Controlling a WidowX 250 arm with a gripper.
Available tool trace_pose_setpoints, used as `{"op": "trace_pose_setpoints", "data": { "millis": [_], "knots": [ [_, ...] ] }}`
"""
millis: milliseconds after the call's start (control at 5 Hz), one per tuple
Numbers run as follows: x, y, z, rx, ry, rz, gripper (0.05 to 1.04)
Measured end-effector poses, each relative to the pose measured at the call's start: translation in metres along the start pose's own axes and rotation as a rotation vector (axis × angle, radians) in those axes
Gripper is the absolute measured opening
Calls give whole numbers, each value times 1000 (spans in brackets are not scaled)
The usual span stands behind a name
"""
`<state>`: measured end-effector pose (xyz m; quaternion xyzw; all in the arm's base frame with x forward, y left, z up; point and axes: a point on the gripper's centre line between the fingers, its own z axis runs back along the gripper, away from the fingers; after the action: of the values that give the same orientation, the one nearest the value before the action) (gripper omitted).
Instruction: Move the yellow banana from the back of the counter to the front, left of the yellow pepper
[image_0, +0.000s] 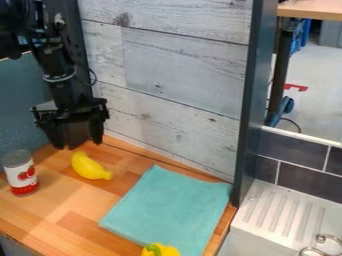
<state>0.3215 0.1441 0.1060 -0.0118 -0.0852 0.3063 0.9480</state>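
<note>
Wooden desk (41, 214): we see hand (78, 145) spread near the can (21, 174), red-and-white label, fruit picture; yellow toy (91, 166) and teal cloth (167, 207) right of can.

- Whitewashed plank wall (180, 65) beside a dark upright post (248, 100)
- Dark tiles (304, 179) above a white ridged drainboard (279, 212)
- Wood-block desk (57, 207)
- Pale grey floor (324, 80) beyond

Can (20, 172): white middle, red fruit picture, red base band. Banana (91, 166): yellow. Cloth (172, 210): plain turquoise. Pepper (160, 250): yellow, green stem. Counter (63, 205): orange-brown and tan wood blocks. Wall boards (180, 65): pale grey, wood grain, dark knots. Tiles (304, 179): dark grey, pale joints.
</note>
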Motion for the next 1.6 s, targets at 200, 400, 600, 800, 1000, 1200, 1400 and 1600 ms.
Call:
{"op": "trace_pose_setpoints", "data": {
  "millis": [200,400,600,800,1000,1200,1400,1600],
  "knots": [
    [13,5,-9,-5,-39,106,1001],
    [25,5,-22,-3,-29,175,1001],
    [34,6,-29,3,-42,253,1001],
    [44,7,-41,24,-34,290,1001],
    [48,11,-57,63,5,308,1001],
    [49,16,-68,106,20,324,1001],
    [49,17,-82,146,53,326,1001],
    [46,9,-97,190,83,323,1001]
  ]
}}
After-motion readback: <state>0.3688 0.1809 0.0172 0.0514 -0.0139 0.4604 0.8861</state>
